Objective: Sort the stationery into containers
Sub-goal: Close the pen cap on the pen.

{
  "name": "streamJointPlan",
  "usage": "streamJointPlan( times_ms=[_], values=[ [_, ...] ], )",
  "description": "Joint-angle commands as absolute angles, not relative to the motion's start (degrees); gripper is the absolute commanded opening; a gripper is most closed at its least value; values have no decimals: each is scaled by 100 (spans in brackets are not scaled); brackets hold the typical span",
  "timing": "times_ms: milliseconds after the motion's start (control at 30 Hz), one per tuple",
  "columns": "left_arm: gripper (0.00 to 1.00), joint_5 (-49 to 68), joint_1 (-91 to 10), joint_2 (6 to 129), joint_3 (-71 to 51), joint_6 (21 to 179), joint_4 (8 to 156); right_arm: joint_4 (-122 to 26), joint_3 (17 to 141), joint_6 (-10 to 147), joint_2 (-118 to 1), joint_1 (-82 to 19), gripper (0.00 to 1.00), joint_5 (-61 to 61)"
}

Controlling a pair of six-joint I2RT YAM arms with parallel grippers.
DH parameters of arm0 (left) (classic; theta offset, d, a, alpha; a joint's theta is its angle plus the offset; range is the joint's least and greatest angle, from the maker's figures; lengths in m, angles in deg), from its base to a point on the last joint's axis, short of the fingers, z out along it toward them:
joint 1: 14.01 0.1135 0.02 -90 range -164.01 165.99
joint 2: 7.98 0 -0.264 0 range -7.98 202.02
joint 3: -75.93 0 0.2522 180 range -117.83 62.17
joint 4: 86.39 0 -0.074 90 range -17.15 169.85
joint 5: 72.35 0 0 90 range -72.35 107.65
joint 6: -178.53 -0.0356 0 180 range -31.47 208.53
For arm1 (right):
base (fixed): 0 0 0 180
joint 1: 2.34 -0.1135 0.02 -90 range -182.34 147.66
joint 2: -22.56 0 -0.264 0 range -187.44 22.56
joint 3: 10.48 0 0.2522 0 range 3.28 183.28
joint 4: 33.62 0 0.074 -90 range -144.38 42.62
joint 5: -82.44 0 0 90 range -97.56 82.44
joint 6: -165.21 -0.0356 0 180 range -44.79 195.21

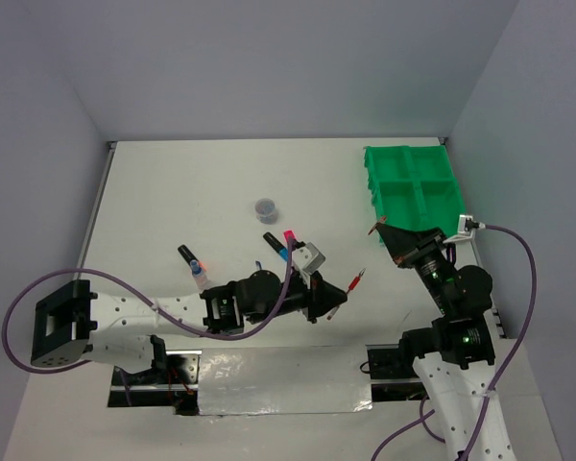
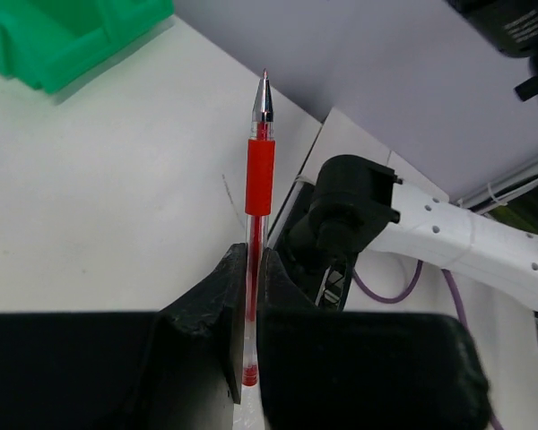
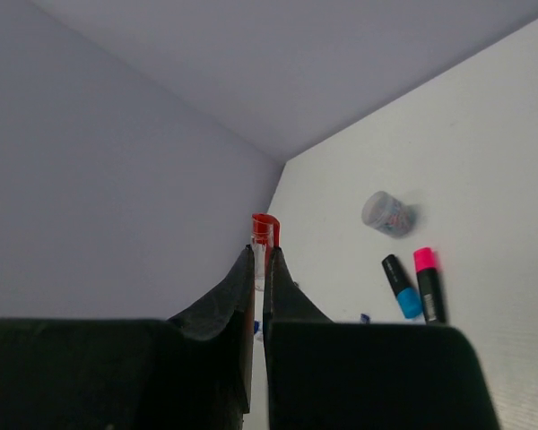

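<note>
Red plastic shows in both claws. The left gripper [image 2: 249, 257] is pinched narrow on a red-grip pen [image 2: 259, 175], holding it low on its clear barrel. The silver tip sticks out past the fingers towards roughly 1 o'clock in the overhead view, well short of the green tray [image 1: 394, 158]. The right gripper [image 3: 261, 260] is squeezed almost flat on a thin red-capped pen [image 3: 264, 229]; only the cap and a bit of clear barrel show above the fingertips. From above, that claw hangs just off the tray's near edge, at about its 7 o'clock, with the cap end aimed towards about 1 o'clock.

The tray sits at about 1 o'clock on the white table [image 1: 192, 192], against the right-hand wall, and I can make out nothing lying in its compartments. The rest of the stationery is out on the table. The round grey pot [image 1: 265, 206] stands near the middle. At its 5 o'clock, the blue-ended highlighter [image 1: 273, 244] and pink-ended highlighter [image 1: 290, 239] lie side by side, just beyond the left arm's wrist. Out at the arm's 10 o'clock lies the black marker [image 1: 186, 253], with the small whitish bottle [image 1: 201, 276] just beside it.
</note>
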State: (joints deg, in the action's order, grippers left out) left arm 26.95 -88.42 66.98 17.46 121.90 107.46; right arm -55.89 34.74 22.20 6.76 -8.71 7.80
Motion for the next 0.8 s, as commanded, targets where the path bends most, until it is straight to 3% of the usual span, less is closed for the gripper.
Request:
streamJointPlan(
  times_ms=[0,267,767],
  values=[
    [0,2398,-8872,6392,1769,11772,11518,-5309,3378,1888,1032,-858,0,1222],
    [0,2301,-8977,6286,1761,11561,11623,-5187,2956,1352,1526,-867,0,949],
    [0,2846,-8687,6699,1304,11569,11209,-4958,3131,2072,816,-867,0,1679]
  ],
)
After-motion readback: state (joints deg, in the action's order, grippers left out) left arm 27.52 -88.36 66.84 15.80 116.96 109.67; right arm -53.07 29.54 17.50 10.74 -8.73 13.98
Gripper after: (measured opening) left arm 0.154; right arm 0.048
